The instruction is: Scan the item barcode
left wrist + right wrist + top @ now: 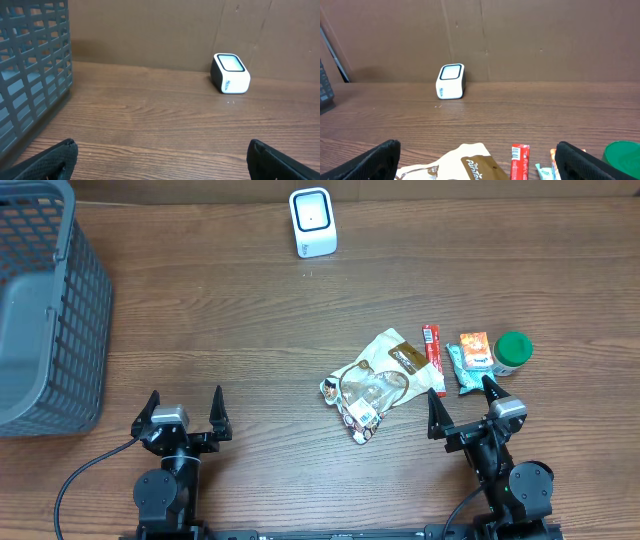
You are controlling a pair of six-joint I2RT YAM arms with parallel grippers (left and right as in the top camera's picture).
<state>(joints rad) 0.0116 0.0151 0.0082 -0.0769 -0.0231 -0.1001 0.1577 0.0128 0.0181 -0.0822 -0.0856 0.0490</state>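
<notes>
The right claw [460,392] stands wide open and empty, raised at the near edge of the table [250,310]. Its tips are just short of the goods: a teal packet [465,370], an orange packet [475,348], a green-lidded jar [513,350], a red stick [432,345] and a crumpled snack bag [378,380]. They lie in a loose cluster, presumably laid within this arm's reach. The left claw [185,402] is likewise spread, holding nothing, facing bare wood. Well beyond, the scanner [312,222] stands at the back edge, window angled up toward the arms (so a barcode can be shown to it). The basket [50,310] sits far left, likely for scanned goods.
</notes>
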